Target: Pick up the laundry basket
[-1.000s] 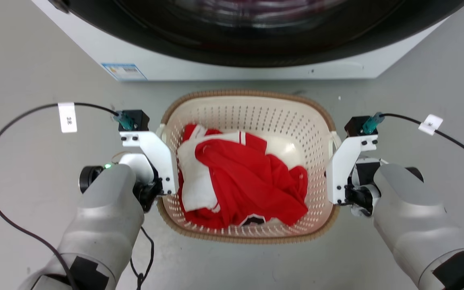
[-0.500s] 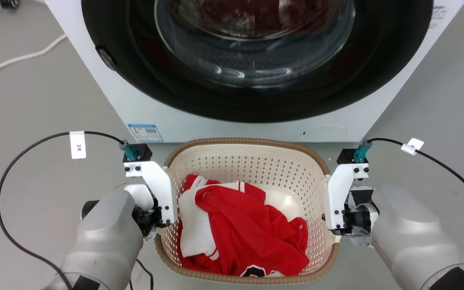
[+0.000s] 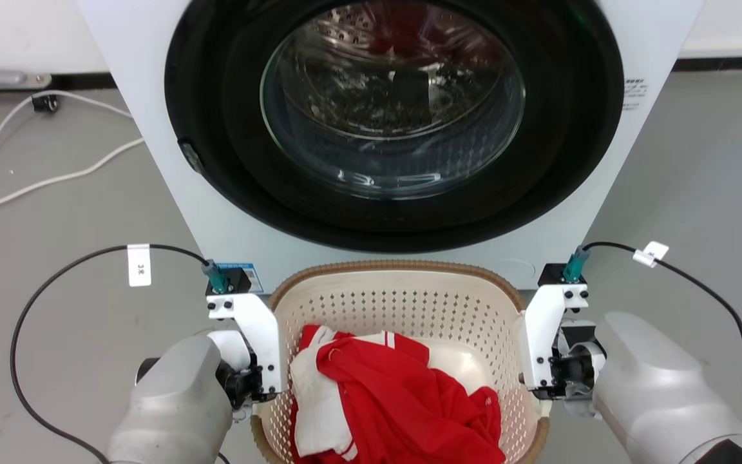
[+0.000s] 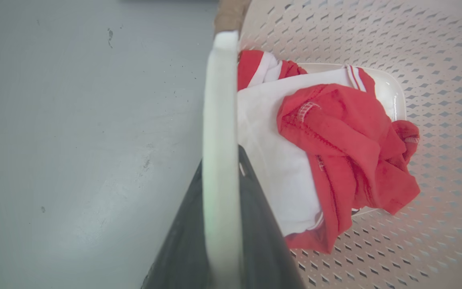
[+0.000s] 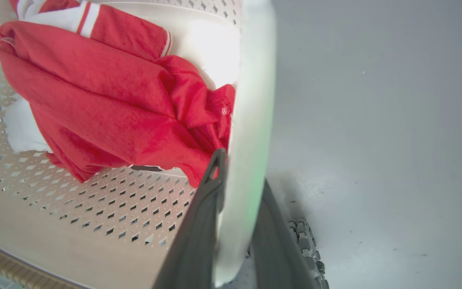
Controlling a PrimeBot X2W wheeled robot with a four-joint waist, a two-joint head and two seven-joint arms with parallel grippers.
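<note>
Washer (image 3: 393, 129), white with a round dark door, took up the upper centre of the head view. Laundry basket (image 3: 403, 303) sat at bottom centre, just below the washer front, between both arms. Red and white clothing (image 3: 403, 399) lay heaped inside. Left gripper (image 4: 221, 172) clamped the basket's white left handle (image 4: 219, 100), one dark finger on each face. Right gripper (image 5: 241, 176) likewise clamped the right handle (image 5: 255, 80).

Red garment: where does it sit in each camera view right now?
Head view: red garment at bottom centre, inside the laundry basket.
Left wrist view: right of centre, right of the white handle.
Right wrist view: upper left, left of the other handle.
Shared landmark: the basket's perforated wall.
</note>
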